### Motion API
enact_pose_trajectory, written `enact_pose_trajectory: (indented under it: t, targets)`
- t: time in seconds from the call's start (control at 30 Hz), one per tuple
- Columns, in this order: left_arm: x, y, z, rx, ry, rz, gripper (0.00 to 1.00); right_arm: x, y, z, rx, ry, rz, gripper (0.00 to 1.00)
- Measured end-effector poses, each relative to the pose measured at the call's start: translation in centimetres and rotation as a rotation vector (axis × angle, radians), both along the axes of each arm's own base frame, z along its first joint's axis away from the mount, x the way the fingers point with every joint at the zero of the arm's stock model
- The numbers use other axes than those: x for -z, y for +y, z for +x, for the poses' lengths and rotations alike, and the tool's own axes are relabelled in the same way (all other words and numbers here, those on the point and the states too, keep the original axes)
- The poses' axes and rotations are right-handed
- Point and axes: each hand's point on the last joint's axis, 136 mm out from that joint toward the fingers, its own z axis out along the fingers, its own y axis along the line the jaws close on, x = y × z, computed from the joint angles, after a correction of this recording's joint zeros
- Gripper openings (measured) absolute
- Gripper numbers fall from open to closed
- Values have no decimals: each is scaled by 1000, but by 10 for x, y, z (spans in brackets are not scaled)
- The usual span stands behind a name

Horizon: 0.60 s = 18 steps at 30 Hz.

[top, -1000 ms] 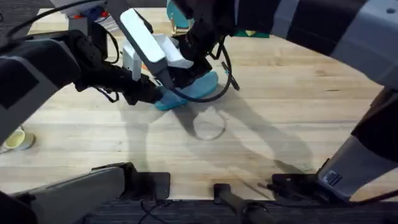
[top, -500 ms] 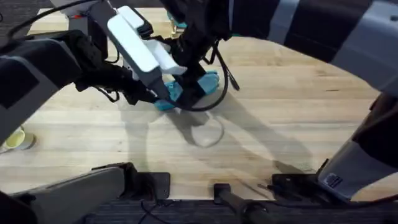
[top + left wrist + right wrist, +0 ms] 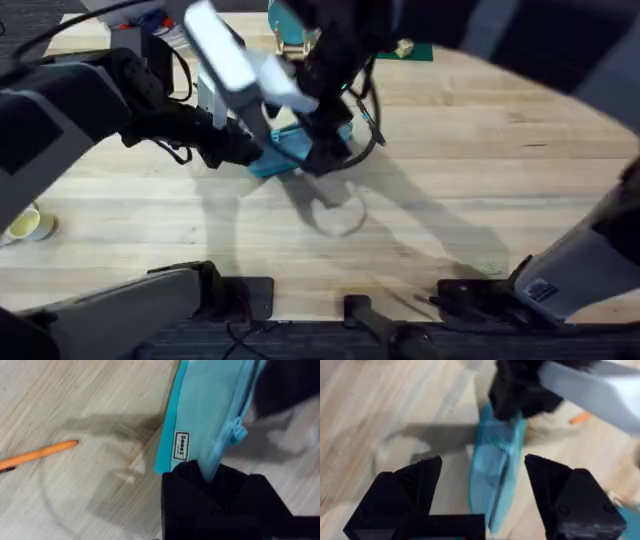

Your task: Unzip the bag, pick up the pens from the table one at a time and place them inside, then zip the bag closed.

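Observation:
The light blue bag is held up above the table at mid-left. My left gripper is shut on its left end; in the left wrist view the black fingers pinch the bag beside its label, with the zipper pull just beyond. My right gripper hangs over the bag's other end. Its open jaws straddle the bag without closing on it, and the left gripper holds the far end. An orange pen lies on the wood near the bag and also shows as the pen.
A tape roll sits at the table's left edge. A round teal object on a wooden stand and a green item are at the back. Bare wood stretches to the right and front of the bag.
My right arm has moved slightly over the bag's right end. The bag has shifted a little under it. The left arm has held its place on the bag.

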Motion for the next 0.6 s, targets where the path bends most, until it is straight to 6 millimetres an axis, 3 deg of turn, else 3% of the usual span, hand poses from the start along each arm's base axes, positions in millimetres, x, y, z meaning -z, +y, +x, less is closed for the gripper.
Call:
enact_pose_trajectory:
  t: [0.3, 0.37, 0.47, 0.53, 0.57, 0.6]
  targets:
    - [0, 0, 0, 0, 0, 0, 59, -51, -48, 33, 201, -46, 70, 996]
    - [0, 0, 0, 0, -1, -2, 209, -59, -59, 41, 253, -50, 81, 996]
    - [0, 0, 0, 2, -2, -2, 545, -65, -74, 52, 317, -51, 91, 996]
    - [0, 0, 0, 1, -1, -3, 855, -65, -80, 57, 345, -47, 90, 996]
    - [0, -1, 0, -2, 1, -4, 958, -65, -82, 58, 354, -43, 88, 996]
    - [0, 0, 0, -1, 0, -3, 983, -65, -83, 59, 360, -41, 86, 996]
